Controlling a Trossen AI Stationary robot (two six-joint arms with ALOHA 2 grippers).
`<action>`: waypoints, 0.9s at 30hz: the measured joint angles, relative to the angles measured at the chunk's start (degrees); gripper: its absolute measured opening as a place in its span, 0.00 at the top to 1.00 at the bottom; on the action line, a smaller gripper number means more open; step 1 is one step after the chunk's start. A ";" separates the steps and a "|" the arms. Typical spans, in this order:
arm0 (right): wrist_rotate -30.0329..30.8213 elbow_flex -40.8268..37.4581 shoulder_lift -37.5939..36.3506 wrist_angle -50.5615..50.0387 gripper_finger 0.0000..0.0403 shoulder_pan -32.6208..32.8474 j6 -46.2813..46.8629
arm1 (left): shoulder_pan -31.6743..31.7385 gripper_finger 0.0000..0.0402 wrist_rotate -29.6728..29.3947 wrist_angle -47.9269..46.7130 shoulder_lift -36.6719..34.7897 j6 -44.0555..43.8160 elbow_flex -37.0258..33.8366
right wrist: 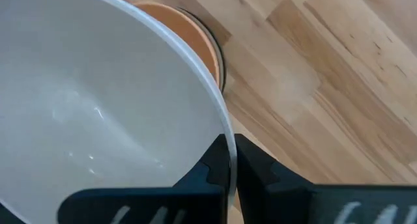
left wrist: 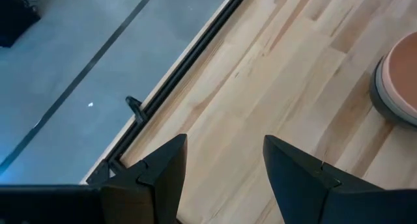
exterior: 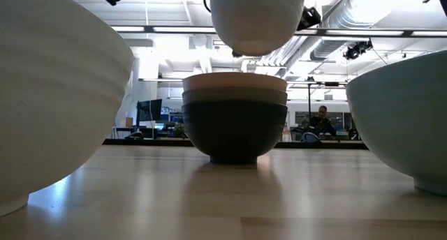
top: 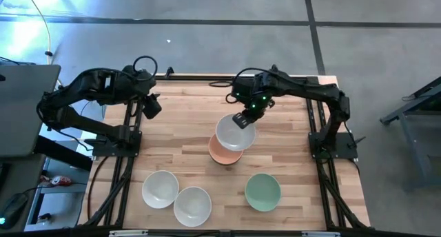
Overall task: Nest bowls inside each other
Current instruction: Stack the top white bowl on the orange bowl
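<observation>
A stack of nested bowls stands mid-table: black at the bottom [exterior: 234,139], olive-grey above it [exterior: 235,95], peach-orange on top [top: 222,153]. My right gripper [top: 243,120] is shut on a white bowl [top: 235,133] in the air just above the stack, toward its far side. Two more white bowls [top: 160,189] [top: 192,206] and a mint green bowl [top: 262,192] sit on their bases near the table's near edge. My left gripper [top: 151,105] is open and waits over the far left of the table. My right gripper pinches the white bowl's rim [right wrist: 226,160] on the bowl's far side, one finger inside the bowl and one finger outside [right wrist: 257,168]. The fingers come from above and the far side. The bowl is lifted clear, tilted, over the peach-orange bowl [right wrist: 195,35].
Bare wood lies between the stack and the three single bowls, and on the table's left and right sides. Black frame rails [top: 126,161] run along both sides of the table. In the low view, a person sits in the room far behind [exterior: 321,119].
</observation>
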 joint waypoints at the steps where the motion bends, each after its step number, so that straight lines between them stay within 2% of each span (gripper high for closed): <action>1: 0.20 0.00 0.00 0.25 1.00 0.07 0.04 | 0.00 0.52 -0.04 -0.02 -0.15 -0.01 -0.19; 10: 0.86 0.09 1.98 3.77 1.00 1.42 2.39 | 0.00 0.52 -2.75 -0.03 -1.87 -0.45 -0.38; 27: 0.47 0.02 7.41 6.24 1.00 4.69 3.85 | -0.01 0.52 -3.24 -0.14 -4.64 -1.20 -0.38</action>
